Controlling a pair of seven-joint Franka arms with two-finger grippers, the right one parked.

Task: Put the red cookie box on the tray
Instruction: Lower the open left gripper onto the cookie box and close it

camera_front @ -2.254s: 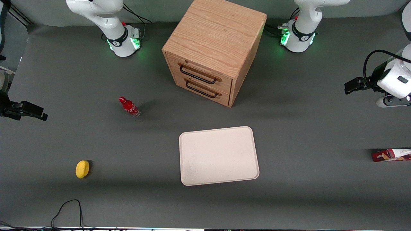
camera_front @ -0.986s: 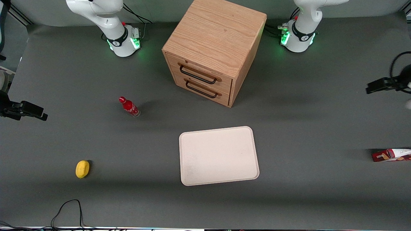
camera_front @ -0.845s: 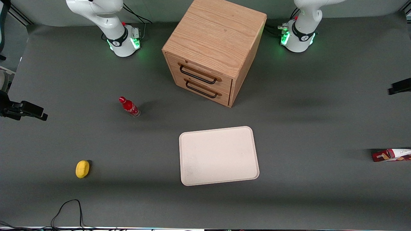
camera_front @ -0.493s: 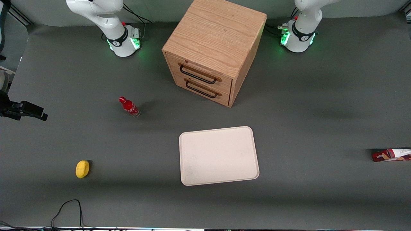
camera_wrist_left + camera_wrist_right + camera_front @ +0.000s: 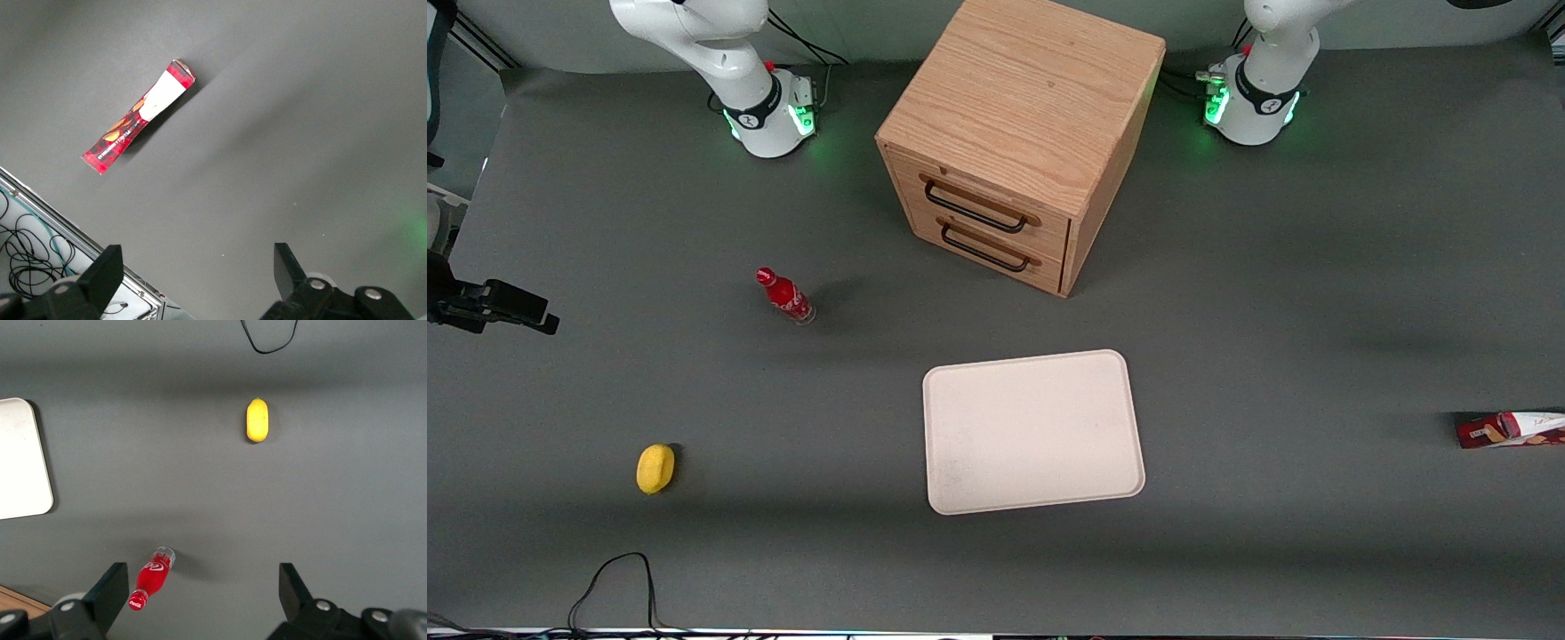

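The red cookie box (image 5: 1510, 429) lies flat on the grey table at the working arm's end, cut off by the front view's edge. It is dark red with a white area. The left wrist view shows its whole length (image 5: 138, 117). The cream-white tray (image 5: 1034, 431) lies in the middle of the table, nearer the front camera than the cabinet, with nothing on it. My left gripper (image 5: 198, 273) is out of the front view. In the left wrist view it hangs well above the table, apart from the box, with its fingers (image 5: 107, 270) wide open and nothing between them.
A wooden two-drawer cabinet (image 5: 1014, 133) stands farther from the front camera than the tray. A small red bottle (image 5: 785, 296) and a yellow lemon-like object (image 5: 655, 468) lie toward the parked arm's end. The table's metal edge with cables (image 5: 67, 230) runs near the box.
The left arm has moved out of the front view at the working arm's end. The box, tray and other things have not moved.
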